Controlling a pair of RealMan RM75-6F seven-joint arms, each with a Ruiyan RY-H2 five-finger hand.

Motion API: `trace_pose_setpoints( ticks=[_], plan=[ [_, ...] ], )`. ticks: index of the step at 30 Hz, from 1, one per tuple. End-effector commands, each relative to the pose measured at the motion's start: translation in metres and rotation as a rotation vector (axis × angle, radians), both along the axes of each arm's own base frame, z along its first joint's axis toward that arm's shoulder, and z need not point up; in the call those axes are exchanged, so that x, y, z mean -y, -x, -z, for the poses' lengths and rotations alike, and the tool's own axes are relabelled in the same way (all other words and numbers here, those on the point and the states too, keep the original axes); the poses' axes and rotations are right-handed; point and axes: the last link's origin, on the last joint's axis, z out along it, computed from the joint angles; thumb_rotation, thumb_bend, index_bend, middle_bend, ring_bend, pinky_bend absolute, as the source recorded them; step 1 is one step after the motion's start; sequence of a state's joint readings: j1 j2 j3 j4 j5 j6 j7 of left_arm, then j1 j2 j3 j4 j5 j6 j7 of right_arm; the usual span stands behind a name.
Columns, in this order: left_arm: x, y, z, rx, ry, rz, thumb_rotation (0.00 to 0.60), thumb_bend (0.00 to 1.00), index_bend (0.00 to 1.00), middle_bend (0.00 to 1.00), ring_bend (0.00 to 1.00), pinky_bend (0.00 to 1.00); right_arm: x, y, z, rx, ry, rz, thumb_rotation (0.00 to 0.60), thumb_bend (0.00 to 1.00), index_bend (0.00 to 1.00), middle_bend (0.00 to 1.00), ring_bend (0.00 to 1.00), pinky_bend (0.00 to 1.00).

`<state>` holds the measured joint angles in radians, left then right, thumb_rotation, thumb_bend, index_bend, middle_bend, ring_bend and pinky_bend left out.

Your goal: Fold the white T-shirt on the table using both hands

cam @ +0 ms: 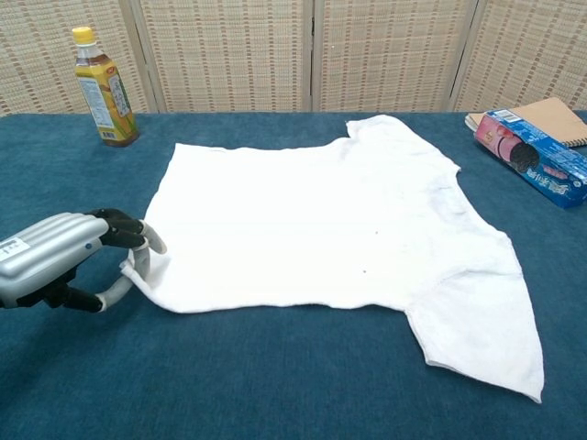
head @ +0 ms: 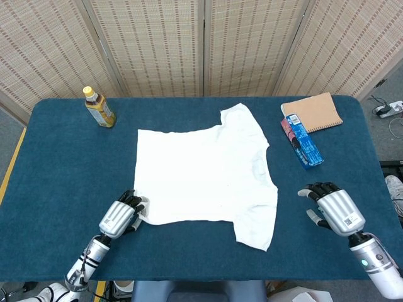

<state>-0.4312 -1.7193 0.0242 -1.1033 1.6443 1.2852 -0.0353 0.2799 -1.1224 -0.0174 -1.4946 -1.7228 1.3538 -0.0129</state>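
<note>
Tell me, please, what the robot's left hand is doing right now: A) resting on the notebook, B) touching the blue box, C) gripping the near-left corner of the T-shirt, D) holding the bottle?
C: the left hand pinches the T-shirt corner, lifted off the table.

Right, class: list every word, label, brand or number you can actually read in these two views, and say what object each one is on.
No text here can be read with certainty.
Bottle: yellow label carries print, too small and blurred to read.
Blue box: packaging graphics and lettering, blurred, not legible.
Left robot hand: small white sticker on its back, marks too small to read.
Right robot hand: similar sticker, unreadable.
Notebook and T-shirt: no visible text.
</note>
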Motion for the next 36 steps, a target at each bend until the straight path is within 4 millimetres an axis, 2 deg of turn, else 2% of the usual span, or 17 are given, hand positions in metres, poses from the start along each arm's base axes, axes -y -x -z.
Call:
trace_pose_setpoints(
  ticks=[1, 6, 10, 13, 17, 27, 36],
  plan=[
    [0.001, 0.0, -0.001, 0.011, 0.0, 0.001, 0.6, 0.6, 0.74, 0.31, 0.3, 0.12, 0.005, -0.003, 0.017, -0.066, -0.062, -0.049, 0.6, 0.33, 0.35, 0.32, 0.24, 0.33],
    [0.002, -0.001, -0.003, 0.019, -0.002, 0.002, 0.6, 0.6, 0.74, 0.31, 0.3, 0.12, 0.016, -0.003, 0.042, -0.155, -0.098, -0.138, 0.6, 0.29, 0.35, 0.32, 0.19, 0.26],
    [0.003, -0.001, -0.004, 0.03, -0.002, -0.002, 0.6, 0.61, 0.74, 0.31, 0.3, 0.12, 0.029, 0.003, 0.061, -0.187, -0.096, -0.164, 0.6, 0.19, 0.35, 0.28, 0.14, 0.2],
    [0.004, -0.001, -0.005, 0.039, -0.002, -0.005, 0.6, 0.61, 0.74, 0.31, 0.3, 0.12, 0.039, 0.006, 0.074, -0.168, -0.094, -0.162, 0.6, 0.12, 0.35, 0.26, 0.12, 0.18],
    [0.004, -0.001, -0.006, 0.043, 0.0, -0.011, 0.6, 0.61, 0.74, 0.31, 0.3, 0.12, 0.048, 0.009, 0.088, -0.163, -0.08, -0.181, 0.6, 0.08, 0.35, 0.26, 0.12, 0.17],
    [0.006, 0.0, -0.007, 0.056, 0.003, -0.021, 0.6, 0.61, 0.74, 0.31, 0.3, 0.12, 0.055, 0.013, 0.115, -0.148, -0.098, -0.219, 0.6, 0.06, 0.35, 0.26, 0.12, 0.17],
    [0.007, 0.0, -0.008, 0.066, 0.004, -0.025, 0.6, 0.61, 0.74, 0.31, 0.3, 0.12, 0.054, 0.02, 0.121, -0.166, -0.112, -0.222, 0.6, 0.06, 0.35, 0.26, 0.12, 0.17]
  ],
)
